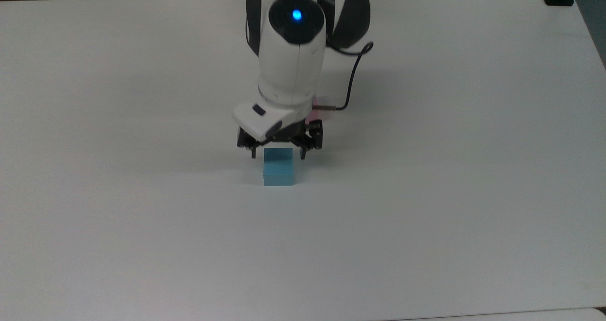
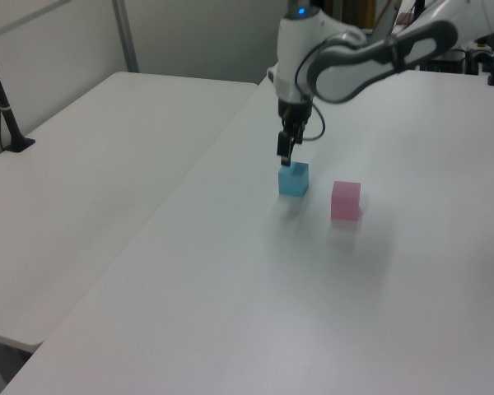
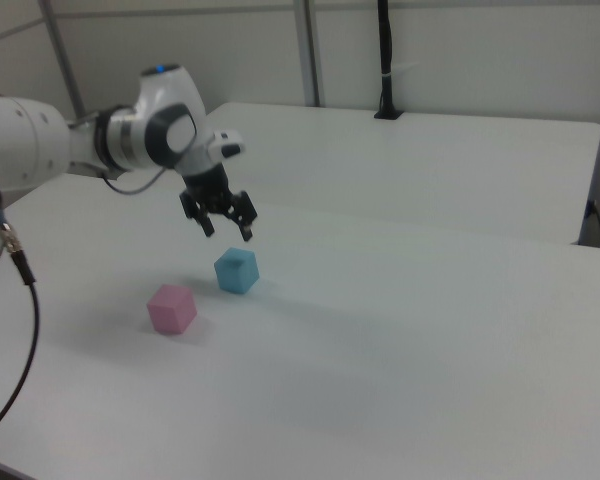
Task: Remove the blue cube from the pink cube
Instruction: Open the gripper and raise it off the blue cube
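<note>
Tool (image 3: 228,232) (fingers apart) hangs above blue cube (image 3: 236,270).

Pink cube (image 1: 313,115) seemingly mostly behind arm (image 1: 291,70)

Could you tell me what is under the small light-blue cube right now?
Only the white table lies under the small light-blue cube. The pale-pink cube sits apart beside it, and the open gripper hovers above.

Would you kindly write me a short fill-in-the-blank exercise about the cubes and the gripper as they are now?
1. The blue cube rests on the ____.
2. The gripper hangs above the ____ cube.
3. Its fingers are ____.
4. In the right view, the pink cube lies to the blue cube's ____.

Missing words: table; blue; open; left
</note>
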You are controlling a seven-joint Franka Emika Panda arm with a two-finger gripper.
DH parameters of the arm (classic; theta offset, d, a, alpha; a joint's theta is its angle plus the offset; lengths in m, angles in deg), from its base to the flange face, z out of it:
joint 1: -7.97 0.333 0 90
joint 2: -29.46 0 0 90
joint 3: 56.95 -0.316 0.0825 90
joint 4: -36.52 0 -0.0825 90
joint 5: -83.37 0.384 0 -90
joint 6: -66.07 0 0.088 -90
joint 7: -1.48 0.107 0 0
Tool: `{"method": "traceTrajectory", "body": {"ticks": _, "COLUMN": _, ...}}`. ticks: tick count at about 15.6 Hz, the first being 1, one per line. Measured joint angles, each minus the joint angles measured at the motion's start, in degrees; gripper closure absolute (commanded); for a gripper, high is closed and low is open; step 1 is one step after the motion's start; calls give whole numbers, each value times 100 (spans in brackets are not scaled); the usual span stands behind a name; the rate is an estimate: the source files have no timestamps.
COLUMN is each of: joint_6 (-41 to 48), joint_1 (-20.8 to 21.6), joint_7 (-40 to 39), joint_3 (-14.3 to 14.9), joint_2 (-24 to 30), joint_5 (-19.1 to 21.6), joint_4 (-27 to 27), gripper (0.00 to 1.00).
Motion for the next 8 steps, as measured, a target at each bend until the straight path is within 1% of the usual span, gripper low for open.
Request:
{"method": "traceTrajectory", "body": {"ticks": 5, "joint_6": 1714, "joint_1": -151, "joint_7": 60, "joint_3": 12, "joint_2": 1202, "joint_5": 0, "joint_4": 54, "gripper": 0}}
{"method": "traceTrajectory", "body": {"ticks": 8, "joint_6": 2386, "joint_1": -331, "joint_7": 60, "joint_3": 11, "joint_2": 1900, "joint_5": 0, "joint_4": 154, "gripper": 0}}
